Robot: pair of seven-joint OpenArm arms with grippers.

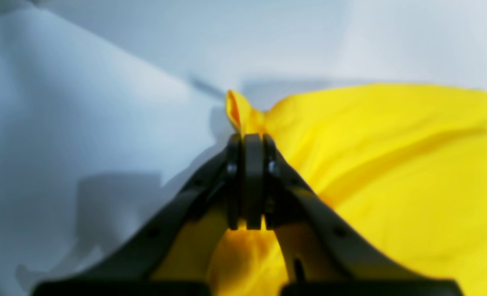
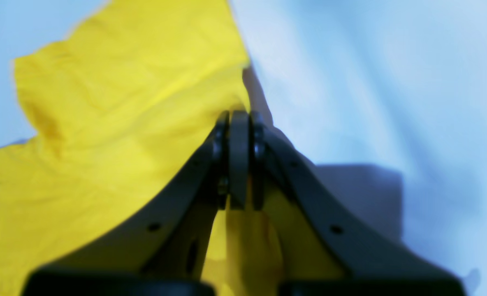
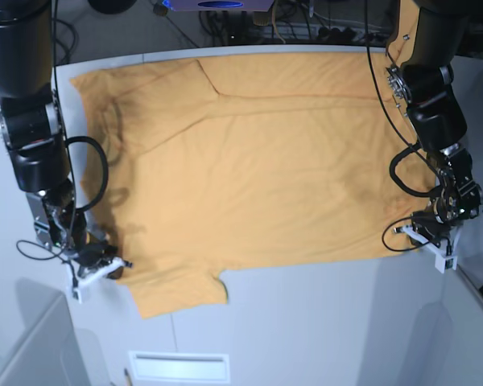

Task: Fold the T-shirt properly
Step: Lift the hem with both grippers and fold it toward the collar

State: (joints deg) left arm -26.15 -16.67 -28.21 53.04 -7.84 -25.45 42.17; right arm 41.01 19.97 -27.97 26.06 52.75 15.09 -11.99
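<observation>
the t-shirt (image 3: 258, 161) lies spread flat across the white table (image 3: 306, 322), its long axis running side to side in the base view, with one sleeve jutting toward the near edge at the lower left of the cloth. at the left of the base view, the right gripper (image 3: 105, 267) sits low at the near corner of the garment, just beside that sleeve; the right wrist view shows its jaws pressed fully together with yellow cloth passing between them, so it is clamped on the t-shirt's edge. at the right of the base view, the left gripper (image 3: 429, 233) rests at the opposite near corner; the left wrist view shows its jaws likewise closed, with a small peak of fabric standing up beyond the tips, so it too is pinching the t-shirt. judgement: the step in hand appears to be a two-corner lift to carry the near edge over toward the far edge. to do it well, both arms should rise together and level, keeping the edge between them taut but not stretched, then travel at matched speed so the fold line stays straight. the left grip looks shallow, a nip of cloth only, and may slip under tension. the loose sleeve near the right gripper may drag or bunch; it is not possible to tell how many layers each claw holds.
</observation>
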